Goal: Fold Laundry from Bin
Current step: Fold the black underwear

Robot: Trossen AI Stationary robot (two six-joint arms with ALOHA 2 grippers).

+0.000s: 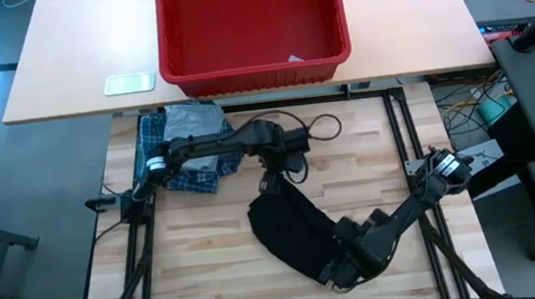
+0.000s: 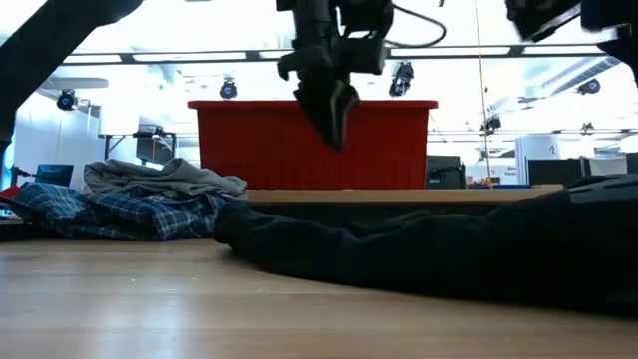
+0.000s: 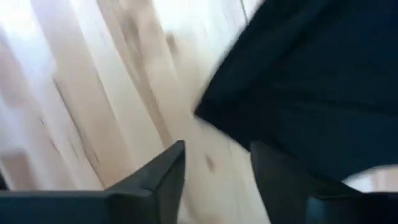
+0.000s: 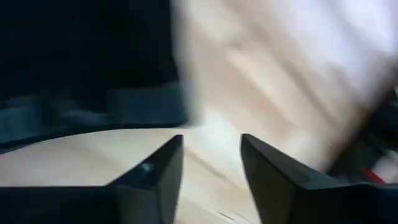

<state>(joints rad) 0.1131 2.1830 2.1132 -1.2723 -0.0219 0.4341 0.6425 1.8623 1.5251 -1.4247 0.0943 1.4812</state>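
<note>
A pale butcher-block wooden table (image 1: 210, 265) carries the work, butted against a longer tan tabletop (image 1: 68, 51) on which a red rectangular plastic bin (image 1: 251, 27) with a thick rim stands, holding only a small white scrap in one corner. Spread across the wooden table's middle lies a black garment (image 1: 291, 232), rumpled and running diagonally from the centre toward the near right. At the far left corner, just in front of the bin, a blue-and-white plaid shirt (image 1: 174, 164) lies bunched with a light grey T-shirt (image 1: 193, 119) heaped on top of it; both sit a little apart from the black garment. The left gripper (image 1: 269, 182) hangs above the black garment's upper end, its two dark fingers (image 3: 161, 177) apart with bare wood showing between them and nothing held. The right gripper (image 1: 338, 273) sits low at the garment's near edge, its fingers (image 4: 158, 171) likewise parted over bare wood, gripping nothing. A small pale green rectangular card (image 1: 129, 82) rests on the tan tabletop left of the bin.
</note>
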